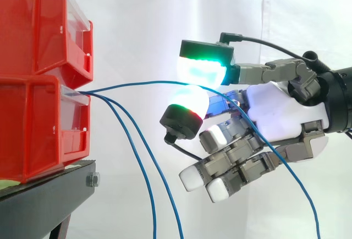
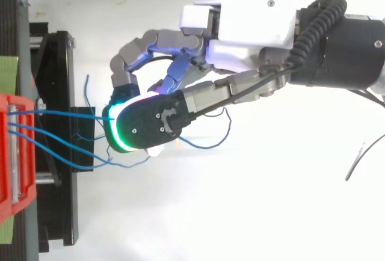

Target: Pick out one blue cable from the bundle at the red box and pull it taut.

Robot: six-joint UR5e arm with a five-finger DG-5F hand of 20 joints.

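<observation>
Nearest, my robot hand (image 1: 275, 112) reaches in from the right, two glowing green pads (image 1: 201, 71) pinching one blue cable (image 1: 132, 85), my other fingers curled beneath. Two stacked red bins (image 1: 38, 57) sit on the black stand (image 1: 44, 200) at left. That cable runs nearly straight from the lower bin's front to my pads; two other blue cables (image 1: 144, 173) hang down from the same bin.

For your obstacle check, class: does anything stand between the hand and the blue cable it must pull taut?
Nothing visible does: the hand pinches one blue cable between its fingertips; the other cables hang below.
</observation>
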